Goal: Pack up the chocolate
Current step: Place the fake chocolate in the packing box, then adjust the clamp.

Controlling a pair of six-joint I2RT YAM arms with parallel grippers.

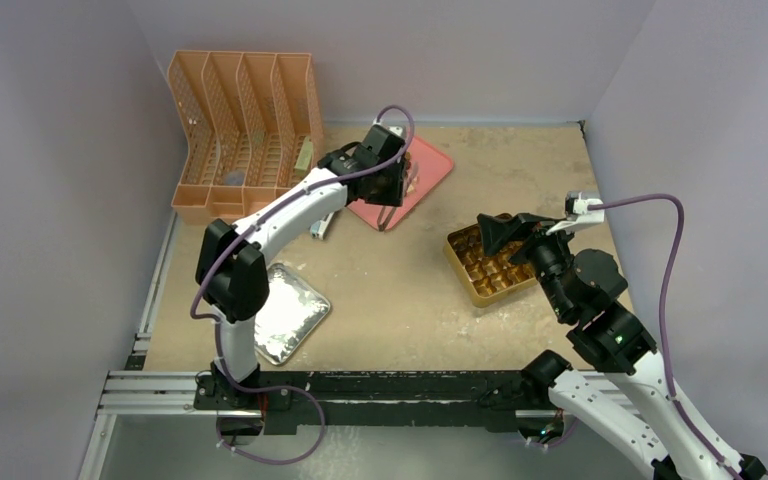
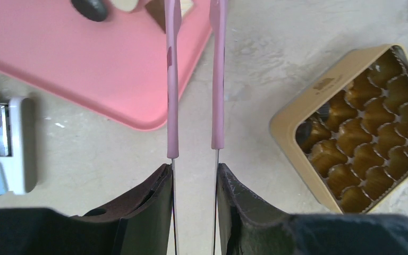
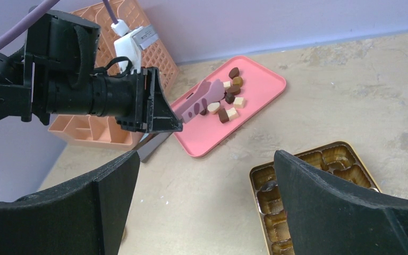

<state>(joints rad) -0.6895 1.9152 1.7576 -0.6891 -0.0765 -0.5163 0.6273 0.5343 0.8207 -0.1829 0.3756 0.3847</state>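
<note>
Right gripper [image 3: 204,164] hangs spread above the box [image 3: 345,151]; left gripper [image 2: 194,175] pinches pink tongs [image 2: 172,79], tips at the chocolate [image 3: 228,101] heaped on the tray [image 3: 260,85] — squeezing too hard could flick a round piece off the tray.

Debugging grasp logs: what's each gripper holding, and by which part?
Left gripper pinches pink tongs by their metal handle end; right gripper open, empty.

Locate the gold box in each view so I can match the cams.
Top external: gold box sits right of centre, on the table's right half.
Left wrist: gold box at the right edge, mid-height.
Right wrist: gold box at bottom, right of centre.
Shared landmark: pink tray, visible in all three.
</note>
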